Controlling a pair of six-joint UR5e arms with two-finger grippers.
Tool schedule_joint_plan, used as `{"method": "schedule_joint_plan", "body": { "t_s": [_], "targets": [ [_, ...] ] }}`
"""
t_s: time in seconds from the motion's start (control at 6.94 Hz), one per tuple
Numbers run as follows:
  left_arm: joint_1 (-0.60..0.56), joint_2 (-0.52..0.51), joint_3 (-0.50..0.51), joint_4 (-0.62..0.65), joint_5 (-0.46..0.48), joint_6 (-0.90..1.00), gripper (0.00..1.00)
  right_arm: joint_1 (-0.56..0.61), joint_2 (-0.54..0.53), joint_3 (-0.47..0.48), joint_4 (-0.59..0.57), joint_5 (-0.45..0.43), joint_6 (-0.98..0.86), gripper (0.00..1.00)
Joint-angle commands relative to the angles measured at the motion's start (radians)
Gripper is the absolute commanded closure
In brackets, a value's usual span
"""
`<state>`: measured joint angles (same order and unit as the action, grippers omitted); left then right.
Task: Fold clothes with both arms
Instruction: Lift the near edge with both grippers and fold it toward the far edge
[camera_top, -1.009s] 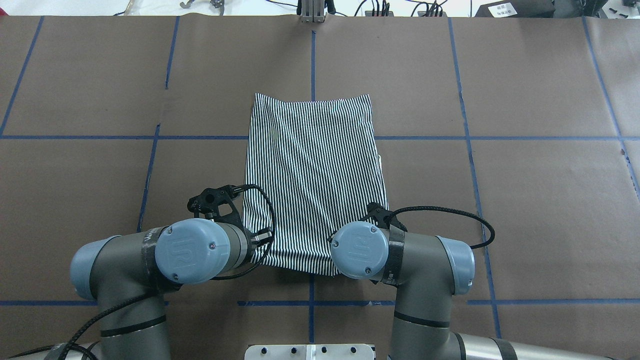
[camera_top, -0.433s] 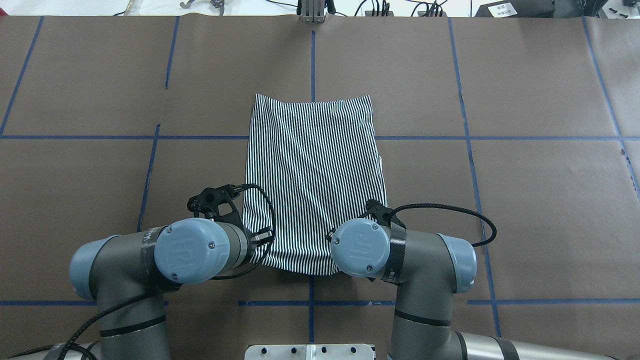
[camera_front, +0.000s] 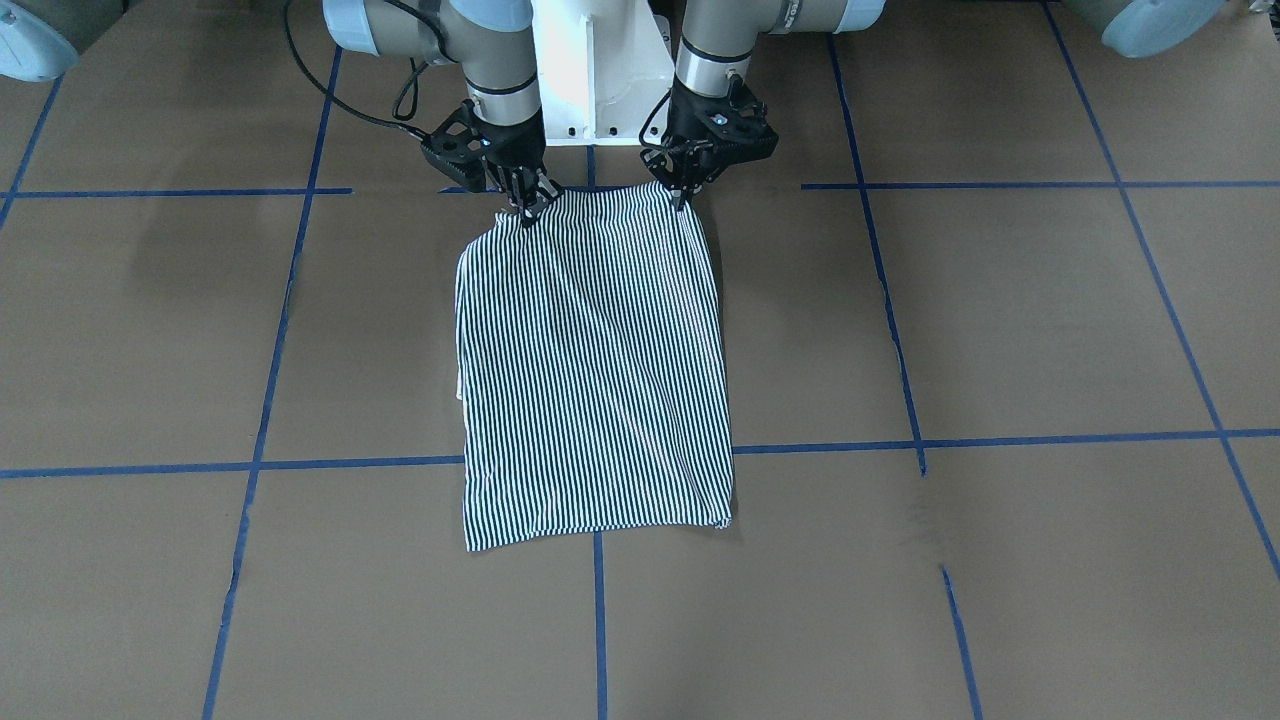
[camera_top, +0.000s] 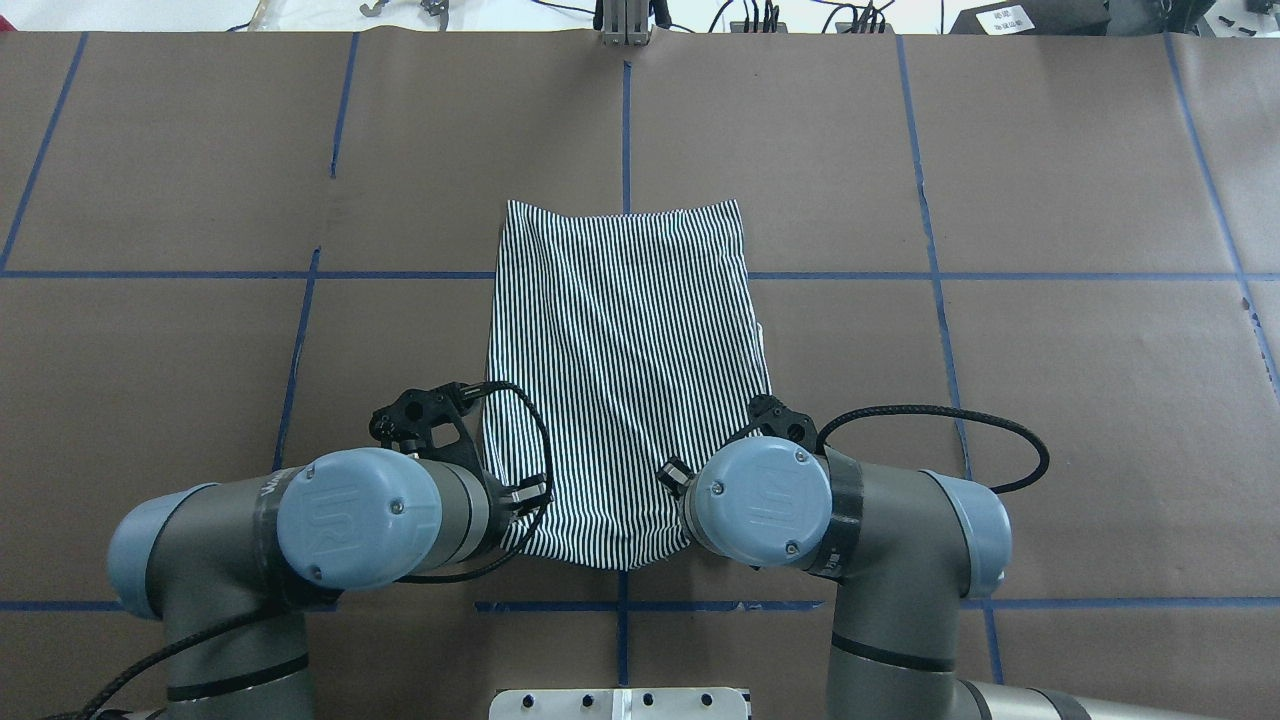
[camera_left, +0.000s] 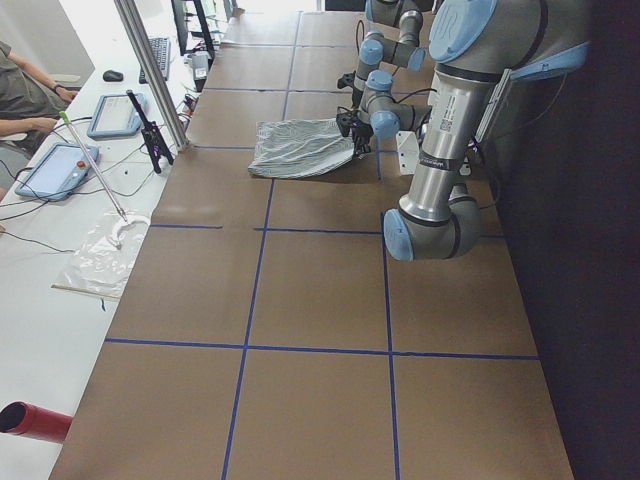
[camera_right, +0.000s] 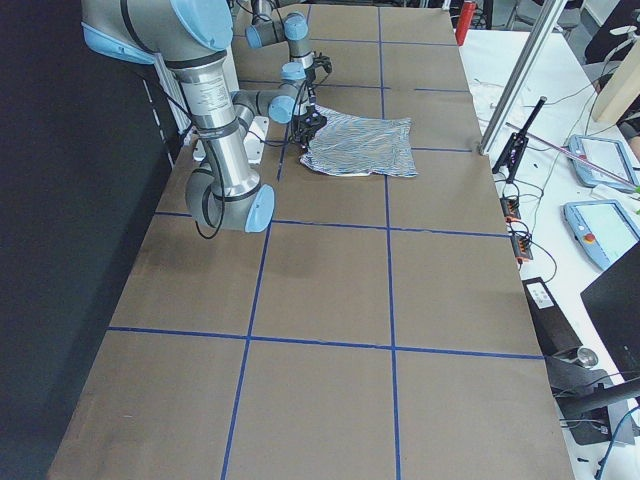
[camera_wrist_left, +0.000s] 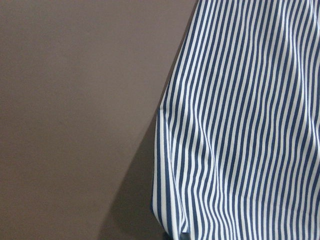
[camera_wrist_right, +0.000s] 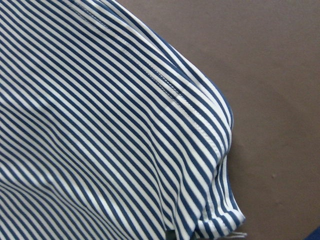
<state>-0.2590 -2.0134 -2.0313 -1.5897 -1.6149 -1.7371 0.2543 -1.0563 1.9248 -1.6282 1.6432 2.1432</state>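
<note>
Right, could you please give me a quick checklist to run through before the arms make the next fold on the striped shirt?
1. Left gripper fingers shut on a near corner of the striped shirt: ok.
2. Right gripper fingers shut on the other near corner: ok.
3. Near hem taut between them: not ok, it bows in the middle in the overhead view.
4. Far hem flat on the table: ok.
5. Collar and buttons tucked inside: cannot tell, hidden.

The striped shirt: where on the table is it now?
In the overhead view the striped shirt lies mid-table, its robot-side corners held by the left gripper and right gripper.
</note>
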Motion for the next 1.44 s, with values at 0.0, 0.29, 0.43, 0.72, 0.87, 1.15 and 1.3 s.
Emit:
{"method": "schedule_joint_plan", "body": {
  "t_s": [0.0,0.29,0.43,0.72,0.87,1.15,1.3],
  "targets": [
    [0.096,0.059,-0.114,0.007,-0.007,-0.056,1.0,-0.07,-0.028,0.101,0.001,-0.008,-0.005,1.0],
    [0.127,0.071,-0.15,0.013,-0.008,-0.075,1.0,-0.093,-0.021,0.1,0.002,-0.01,-0.021,1.0],
    [0.113,0.07,-0.147,0.013,-0.008,-0.065,1.0,-0.064,-0.014,0.095,0.004,-0.014,-0.098,1.0],
    [-0.053,0.053,-0.138,0.013,-0.029,-0.056,1.0,0.086,0.001,0.079,0.071,-0.005,-0.159,1.0],
    [-0.148,0.035,-0.112,0.005,-0.104,-0.008,1.0,0.152,0.071,-0.003,0.071,-0.002,-0.186,1.0],
    [-0.264,-0.04,0.046,-0.022,-0.117,0.042,1.0,0.25,0.21,-0.265,0.222,0.013,-0.189,1.0],
    [-0.284,-0.041,0.115,-0.101,-0.117,0.05,1.0,0.273,0.257,-0.384,0.293,0.015,-0.199,1.0]
  ]
}}
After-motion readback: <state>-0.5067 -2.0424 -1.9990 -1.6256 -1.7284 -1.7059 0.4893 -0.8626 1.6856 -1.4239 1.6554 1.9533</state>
